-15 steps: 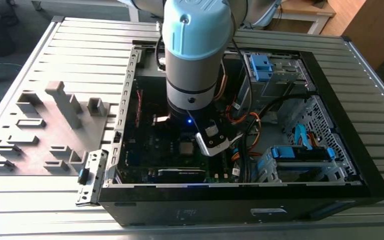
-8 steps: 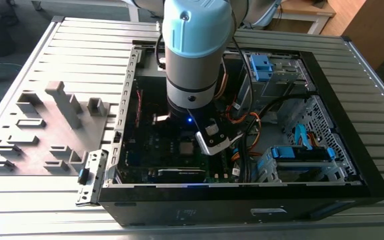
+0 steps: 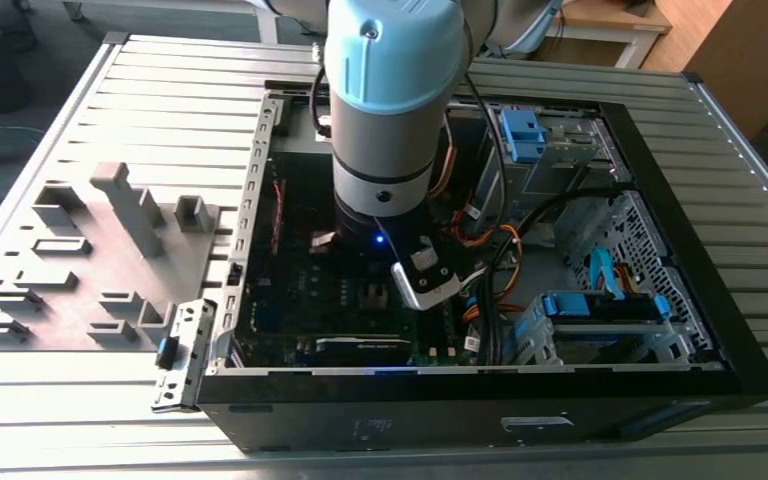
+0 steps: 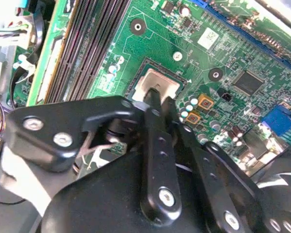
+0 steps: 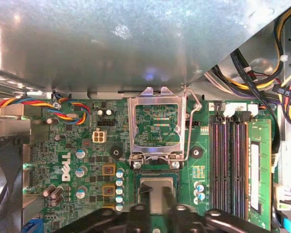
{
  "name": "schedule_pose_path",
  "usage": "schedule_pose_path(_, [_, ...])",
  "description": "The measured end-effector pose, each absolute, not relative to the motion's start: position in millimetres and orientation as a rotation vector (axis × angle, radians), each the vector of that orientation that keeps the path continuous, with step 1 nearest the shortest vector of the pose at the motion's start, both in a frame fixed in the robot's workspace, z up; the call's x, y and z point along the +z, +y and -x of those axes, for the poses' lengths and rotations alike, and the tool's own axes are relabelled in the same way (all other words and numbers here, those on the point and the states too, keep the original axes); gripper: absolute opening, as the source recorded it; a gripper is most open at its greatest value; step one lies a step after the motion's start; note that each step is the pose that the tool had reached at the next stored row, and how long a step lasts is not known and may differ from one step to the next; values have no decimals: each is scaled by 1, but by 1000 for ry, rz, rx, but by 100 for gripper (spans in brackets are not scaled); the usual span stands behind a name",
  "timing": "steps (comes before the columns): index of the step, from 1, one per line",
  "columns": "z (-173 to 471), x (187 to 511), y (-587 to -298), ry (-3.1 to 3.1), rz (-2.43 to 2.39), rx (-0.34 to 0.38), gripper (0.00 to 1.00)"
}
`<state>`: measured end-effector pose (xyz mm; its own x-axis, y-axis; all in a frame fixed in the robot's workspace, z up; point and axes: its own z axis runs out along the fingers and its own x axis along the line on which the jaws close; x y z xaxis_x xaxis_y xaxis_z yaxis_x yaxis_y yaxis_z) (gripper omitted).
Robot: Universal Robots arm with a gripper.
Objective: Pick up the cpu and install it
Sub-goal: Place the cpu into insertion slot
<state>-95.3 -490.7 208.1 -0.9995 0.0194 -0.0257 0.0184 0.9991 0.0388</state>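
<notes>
Silver-grey cpu (image 4: 161, 81) lies in the socket (image 4: 134, 83) of the motherboard (image 5: 58, 194) (load plate (image 5: 156, 127) raised, unlatched). Pincer (image 4: 160, 98) narrow, holding nothing, tips on the chip's top. Judged: seating step; calls for light, square pressure.

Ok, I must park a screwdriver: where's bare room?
Bare table at the exterior view's upper left, bordered by grey fixture and case; also at that view's right, past the case. Inside, arm and cables crowd it.
</notes>
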Motion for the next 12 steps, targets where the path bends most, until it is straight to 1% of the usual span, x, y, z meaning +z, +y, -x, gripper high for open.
schedule_pose_path(1, [95, 208, -491, 3115, -30, 60, 20])
schedule_pose_path(2, [95, 208, -491, 3115, -30, 60, 20])
schedule_pose_path(4, [95, 209, -491, 3115, -30, 60, 11])
schedule_pose_path(12, [95, 204, -491, 3115, -29, 60, 11])
